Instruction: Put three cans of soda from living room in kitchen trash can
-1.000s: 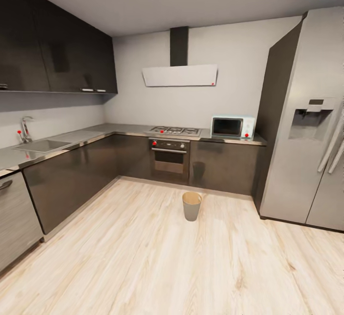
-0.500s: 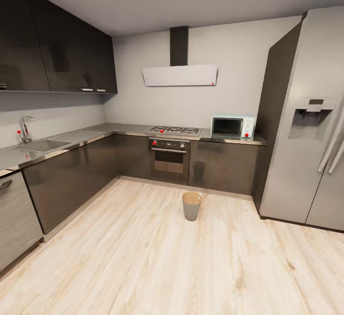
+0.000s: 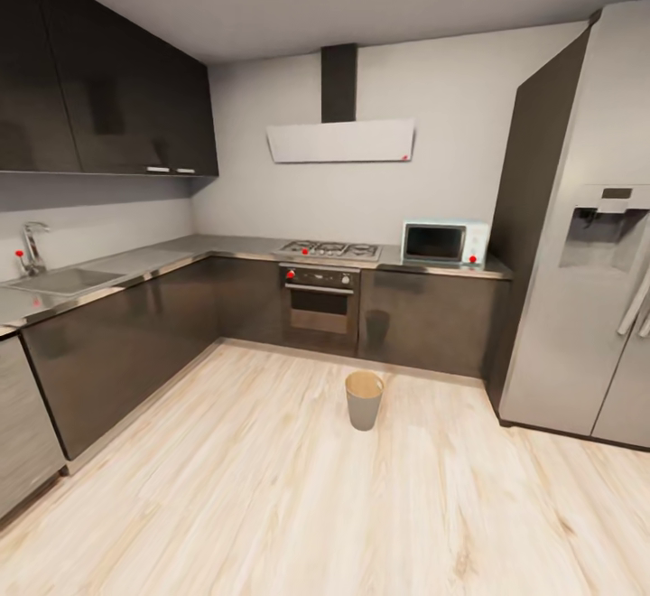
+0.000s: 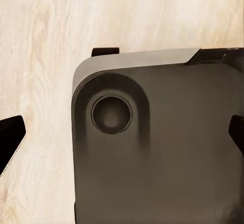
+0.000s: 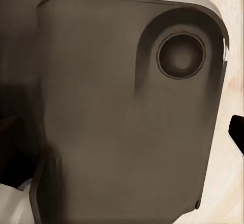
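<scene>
While the robot faces the kitchen, the following stand in the head view.

Item 1: small round tapered bin [image 3: 365, 400], grey outside, tan inside, upright on the pale wood plank floor [image 3: 271, 497]. It stands apart from the cabinets and well away from both pincers, in front of the built-in oven [image 3: 320, 298].

Item 2: grey L-shaped countertop [image 3: 181, 253] over dark grey lower cabinets. It carries a steel sink [image 3: 54, 282] with a tap [image 3: 30, 248], a gas hob [image 3: 329, 249] and a white microwave [image 3: 445, 243].

Item 3: dark wall cabinets [image 3: 99, 99] and a flat white extractor hood [image 3: 340, 140] above the hob.

Item 4: tall steel double-door fridge [image 3: 587, 262], just beside the microwave's end of the countertop.

Item 5: left pincer [image 4: 122, 137]. Its black fingertips [image 4: 9, 137] sit at opposite edges of the wrist view, spread wide with nothing between them. Beneath it lie a dark grey rounded housing [image 4: 162, 158] with a round recess, and the wood floor.

Item 6: right pincer [image 5: 122, 132]. One black fingertip [image 5: 238, 132] is plain; the other side is lost in dark, so whether it is spread or pressed together cannot be told. A like housing [image 5: 112, 107] lies beneath it.
</scene>
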{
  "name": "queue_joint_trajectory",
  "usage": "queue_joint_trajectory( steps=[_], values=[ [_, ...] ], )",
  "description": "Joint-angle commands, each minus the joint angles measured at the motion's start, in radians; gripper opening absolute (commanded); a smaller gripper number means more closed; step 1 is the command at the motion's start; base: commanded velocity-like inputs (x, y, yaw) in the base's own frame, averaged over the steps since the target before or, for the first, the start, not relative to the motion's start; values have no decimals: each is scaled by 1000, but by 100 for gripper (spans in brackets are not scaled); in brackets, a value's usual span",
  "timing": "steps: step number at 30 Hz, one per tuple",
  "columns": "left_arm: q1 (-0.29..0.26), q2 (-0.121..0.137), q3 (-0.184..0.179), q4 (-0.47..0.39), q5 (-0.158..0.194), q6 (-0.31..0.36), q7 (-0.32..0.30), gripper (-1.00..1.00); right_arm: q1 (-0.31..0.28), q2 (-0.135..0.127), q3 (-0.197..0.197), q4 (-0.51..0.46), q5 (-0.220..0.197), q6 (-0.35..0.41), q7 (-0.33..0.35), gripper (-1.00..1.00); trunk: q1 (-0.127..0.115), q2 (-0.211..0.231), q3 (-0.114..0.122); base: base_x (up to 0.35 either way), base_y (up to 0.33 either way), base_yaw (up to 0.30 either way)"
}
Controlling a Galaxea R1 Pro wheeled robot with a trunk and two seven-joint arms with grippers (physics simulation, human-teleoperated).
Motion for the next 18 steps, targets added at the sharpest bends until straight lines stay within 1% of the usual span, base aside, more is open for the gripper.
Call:
queue_joint_trajectory(
  steps=[1,18],
  values=[
    [0,0,0,0,0,0,0,100,0,0,0,0,0,0,0,100,0,0,0,338,0,0],
    [0,0,-1,0,0,0,0,100,0,0,-1,0,0,0,1,100,0,0,0,342,0,0]
  ],
)
